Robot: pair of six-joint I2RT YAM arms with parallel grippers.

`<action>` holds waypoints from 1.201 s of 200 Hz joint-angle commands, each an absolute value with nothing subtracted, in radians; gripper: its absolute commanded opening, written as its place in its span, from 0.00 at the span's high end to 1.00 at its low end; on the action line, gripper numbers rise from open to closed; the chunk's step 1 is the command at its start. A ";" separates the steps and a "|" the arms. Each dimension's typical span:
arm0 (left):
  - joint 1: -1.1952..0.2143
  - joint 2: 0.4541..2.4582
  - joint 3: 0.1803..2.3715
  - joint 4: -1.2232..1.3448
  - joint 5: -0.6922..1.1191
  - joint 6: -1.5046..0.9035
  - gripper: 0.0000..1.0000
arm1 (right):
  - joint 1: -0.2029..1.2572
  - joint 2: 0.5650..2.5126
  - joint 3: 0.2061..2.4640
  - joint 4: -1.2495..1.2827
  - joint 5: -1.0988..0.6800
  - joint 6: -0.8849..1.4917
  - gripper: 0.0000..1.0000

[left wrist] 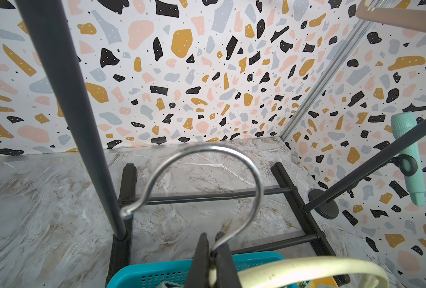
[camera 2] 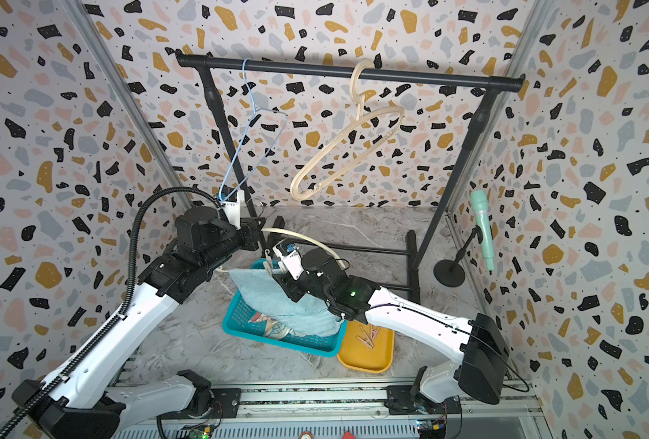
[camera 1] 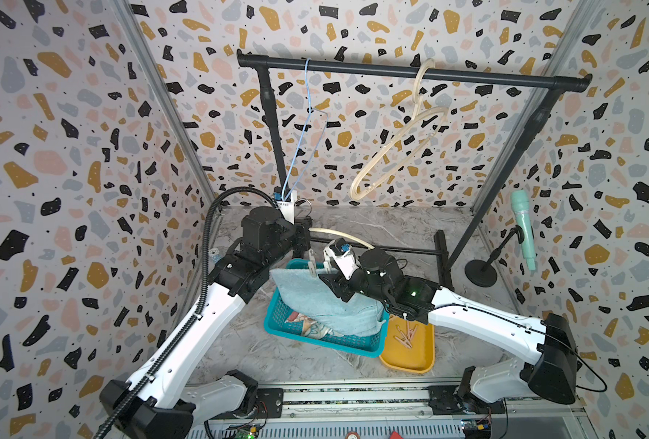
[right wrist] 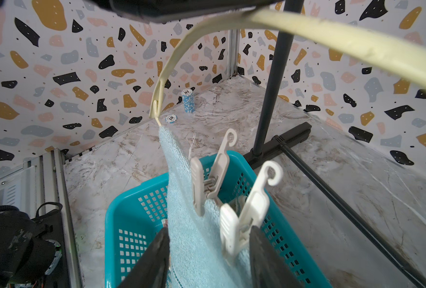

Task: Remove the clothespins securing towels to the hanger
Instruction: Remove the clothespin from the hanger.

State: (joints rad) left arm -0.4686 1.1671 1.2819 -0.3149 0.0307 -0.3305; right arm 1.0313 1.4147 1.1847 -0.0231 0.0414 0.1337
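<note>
The left tool (left wrist: 213, 261) is clamped on the neck of the cream hanger (left wrist: 306, 268). The right tool (right wrist: 209, 232) holds its jaws apart, straddling the light-blue towel (right wrist: 182, 187) and the nearer of two white clothespins (right wrist: 230, 232) clipped to it above the teal basket (right wrist: 112, 214). Loose clothespins (camera 1: 404, 336) lie in the yellow tray (camera 1: 410, 363).

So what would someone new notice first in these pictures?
A blue towel hanging from a cream hanger over a teal basket mid-table, with two white clothespins clipped on it. The left gripper is clamped on the hanger's neck, and the right gripper straddles the nearer clothespin with open jaws.
</note>
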 commanded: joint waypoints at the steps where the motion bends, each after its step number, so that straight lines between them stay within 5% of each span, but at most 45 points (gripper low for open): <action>1: -0.477 1.157 1.330 -0.259 0.053 -0.350 1.00 | 1.025 1.408 1.232 -0.021 0.064 0.145 0.48; 142: -0.491 1.177 1.346 -0.270 0.065 -0.368 1.00 | 1.026 1.455 1.290 -0.075 0.082 0.127 0.47; 240: -0.491 1.187 1.361 -0.281 0.071 -0.360 1.00 | 0.980 1.390 1.246 -0.071 -0.164 0.129 0.54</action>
State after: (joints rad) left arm -0.4873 1.1919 1.3102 -0.3370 0.0479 -0.3531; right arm 1.0039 1.4593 1.2503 -0.0746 -0.0795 0.1219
